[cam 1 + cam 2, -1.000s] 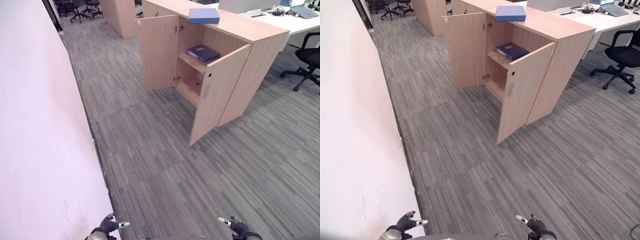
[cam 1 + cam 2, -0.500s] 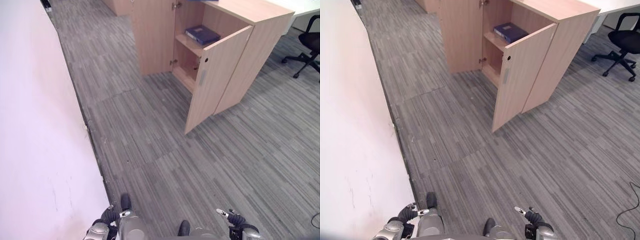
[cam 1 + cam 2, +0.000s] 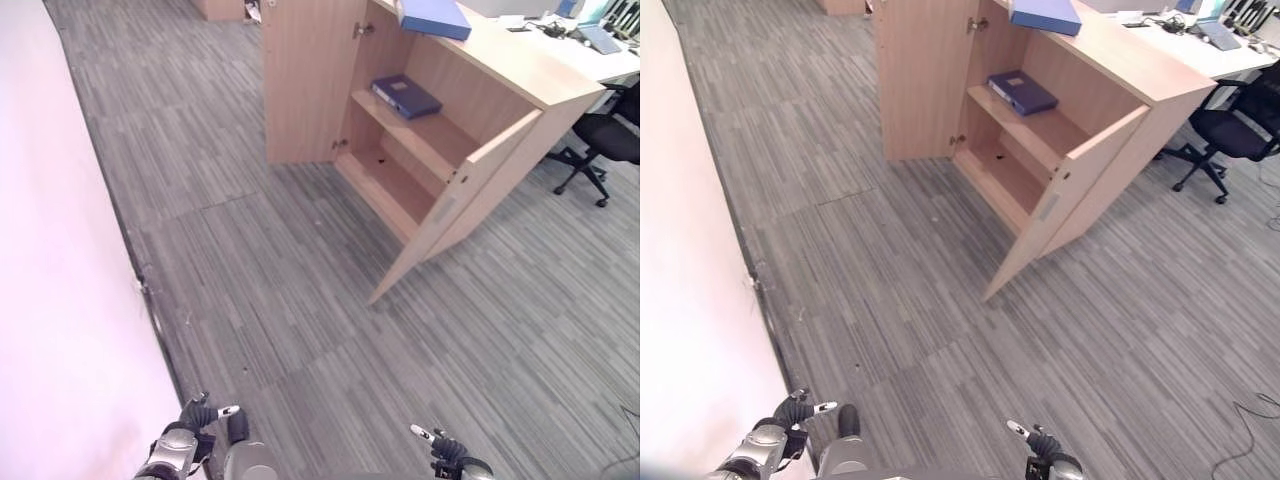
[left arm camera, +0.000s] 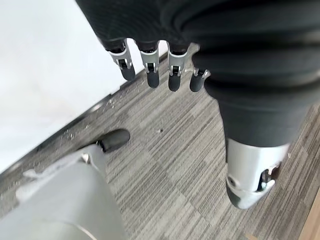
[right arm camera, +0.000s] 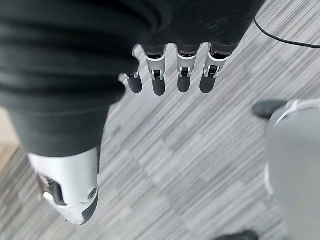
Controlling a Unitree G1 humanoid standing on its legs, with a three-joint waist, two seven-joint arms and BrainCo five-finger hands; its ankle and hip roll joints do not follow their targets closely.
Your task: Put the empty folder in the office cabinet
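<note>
White wall bounds the scene on the robot's left, meeting grey striped carpet that covers the floor. Left hand shows low at the left edge of the eye views, hanging above the carpet beside the wall; in its wrist view its fingers point down, straight and relaxed, holding nothing. Right hand shows low toward the right, also above bare carpet; its fingers hang straight and relaxed, with nothing held.

Office cabinet, of light wood, stands far ahead, well apart from both hands. Both of its doors are swung open: left door stands out from the cabinet's left side, and right door angles out toward the robot. Inside, two compartments are visible. Upper shelf carries one dark blue folder lying flat toward its back left. Bottom compartment, below the shelf, shows bare wood.

On the cabinet's top lies a lighter blue folder, flat, near the front edge above the open compartment. Whether either folder is empty cannot be told.

Beyond the cabinet, at the right, a white counter carries small items too small to identify, and a black office chair stands on the carpet beside the cabinet's right side.
</note>
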